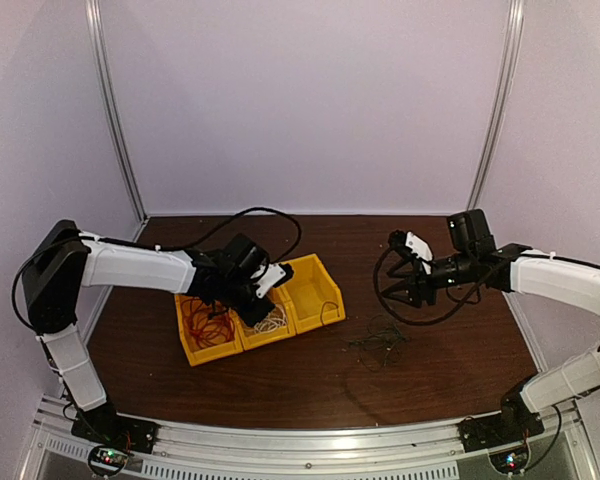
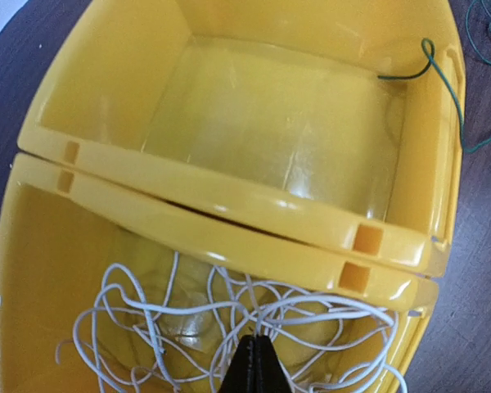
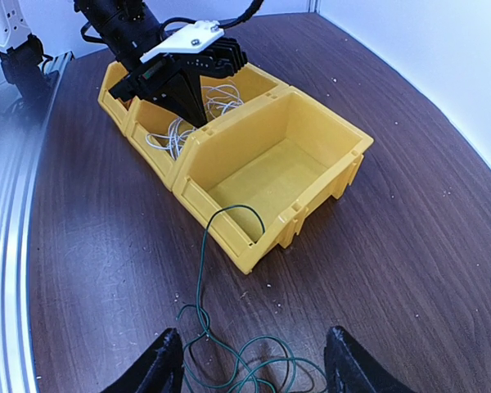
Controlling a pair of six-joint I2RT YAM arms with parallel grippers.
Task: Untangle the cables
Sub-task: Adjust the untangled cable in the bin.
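Three yellow bins stand in a row. The left bin (image 1: 202,350) holds a red cable (image 1: 208,325). In the middle bin (image 2: 229,237) lies a loose white cable (image 2: 171,310). My left gripper (image 2: 260,344) reaches down into it, shut, with white strands meeting at its tips. A dark green cable (image 3: 199,286) lies tangled on the table, one end hooked over the rim of the right bin (image 3: 270,176), which holds nothing else. My right gripper (image 3: 254,360) hangs open well above the table, apart from that tangle.
The brown table (image 1: 430,370) has white walls behind and at both sides. A metal rail (image 1: 310,440) runs along the near edge. The right arm's thick black cable (image 1: 385,300) loops down near the green tangle.
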